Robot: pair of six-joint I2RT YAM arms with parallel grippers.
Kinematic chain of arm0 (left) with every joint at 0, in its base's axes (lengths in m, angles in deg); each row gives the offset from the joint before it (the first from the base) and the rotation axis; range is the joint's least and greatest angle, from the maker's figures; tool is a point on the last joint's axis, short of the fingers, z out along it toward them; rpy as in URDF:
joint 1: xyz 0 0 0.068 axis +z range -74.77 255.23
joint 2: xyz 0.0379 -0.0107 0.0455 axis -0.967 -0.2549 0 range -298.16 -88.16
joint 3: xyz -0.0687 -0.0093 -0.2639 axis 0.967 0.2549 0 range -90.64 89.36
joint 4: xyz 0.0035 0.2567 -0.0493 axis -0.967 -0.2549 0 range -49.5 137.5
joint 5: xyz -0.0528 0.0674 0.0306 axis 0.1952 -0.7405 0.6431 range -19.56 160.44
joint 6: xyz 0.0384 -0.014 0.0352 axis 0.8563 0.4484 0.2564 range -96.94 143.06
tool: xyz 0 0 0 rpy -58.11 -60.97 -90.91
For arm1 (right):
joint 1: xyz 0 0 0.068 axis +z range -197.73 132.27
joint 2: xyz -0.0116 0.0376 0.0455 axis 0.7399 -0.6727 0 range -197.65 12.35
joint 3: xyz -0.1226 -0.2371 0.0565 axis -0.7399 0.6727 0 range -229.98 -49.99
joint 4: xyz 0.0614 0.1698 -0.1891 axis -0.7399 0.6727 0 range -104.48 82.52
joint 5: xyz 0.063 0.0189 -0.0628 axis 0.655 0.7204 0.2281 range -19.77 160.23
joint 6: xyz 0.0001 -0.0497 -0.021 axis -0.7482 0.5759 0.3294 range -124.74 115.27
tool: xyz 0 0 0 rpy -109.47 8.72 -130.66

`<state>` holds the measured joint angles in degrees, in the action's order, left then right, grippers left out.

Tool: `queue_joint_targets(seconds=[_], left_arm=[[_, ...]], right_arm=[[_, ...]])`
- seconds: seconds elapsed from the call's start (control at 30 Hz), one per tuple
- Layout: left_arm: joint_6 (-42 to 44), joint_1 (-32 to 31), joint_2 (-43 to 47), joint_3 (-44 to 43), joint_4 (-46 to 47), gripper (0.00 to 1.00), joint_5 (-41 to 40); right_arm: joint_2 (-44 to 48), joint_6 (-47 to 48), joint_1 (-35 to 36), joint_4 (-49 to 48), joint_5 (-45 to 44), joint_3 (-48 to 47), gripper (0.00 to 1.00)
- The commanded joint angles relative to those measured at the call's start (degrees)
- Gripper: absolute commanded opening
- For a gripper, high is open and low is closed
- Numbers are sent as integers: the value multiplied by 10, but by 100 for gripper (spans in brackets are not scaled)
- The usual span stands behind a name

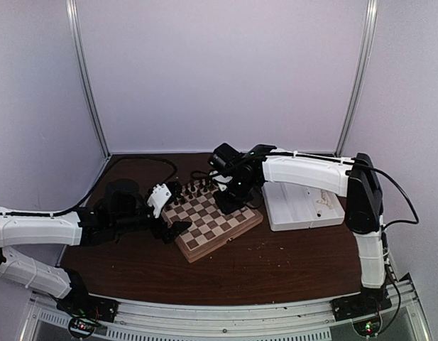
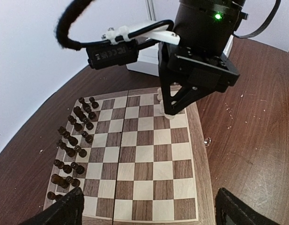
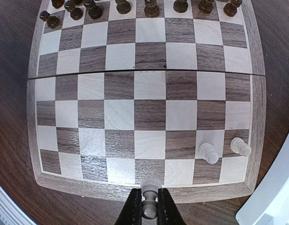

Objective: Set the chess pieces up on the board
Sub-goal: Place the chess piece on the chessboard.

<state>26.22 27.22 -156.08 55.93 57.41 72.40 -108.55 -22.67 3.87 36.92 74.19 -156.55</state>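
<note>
The board (image 1: 236, 229) lies in the middle of the table, with dark pieces (image 3: 121, 5) along its far-left side. Two cream-white chess pieces (image 3: 208, 153) stand on squares near the board's right edge (image 3: 259, 122) in the right wrist view. My right gripper (image 3: 150, 193) is shut on a third cream-white piece (image 3: 151, 183), hanging just above the board's near rim (image 3: 88, 183). In the left wrist view this gripper (image 2: 172, 108) hovers over the far squares. My left gripper (image 2: 151, 211) is open wide over the board's near edge, with nothing between its fingers (image 2: 64, 210).
A white tray (image 1: 293, 209) sits right of the board, and its corner (image 3: 270, 197) shows in the right wrist view. A small metal clasp is fixed to the side of the board. A black cable (image 1: 144, 162) runs along the back left.
</note>
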Motion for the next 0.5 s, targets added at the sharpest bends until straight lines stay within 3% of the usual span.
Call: queue_joint_targets(seconds=[0.0, 0.47], left_arm=[[-15, -2, 15, -2, 9, 98, -11], [-15, -1, 14, -6, -7, 98, -11]], right_arm=[[-25, 9, -5, 22, -29, -28, 5], [-67, 20, -23, 24, -31, -49, 5]])
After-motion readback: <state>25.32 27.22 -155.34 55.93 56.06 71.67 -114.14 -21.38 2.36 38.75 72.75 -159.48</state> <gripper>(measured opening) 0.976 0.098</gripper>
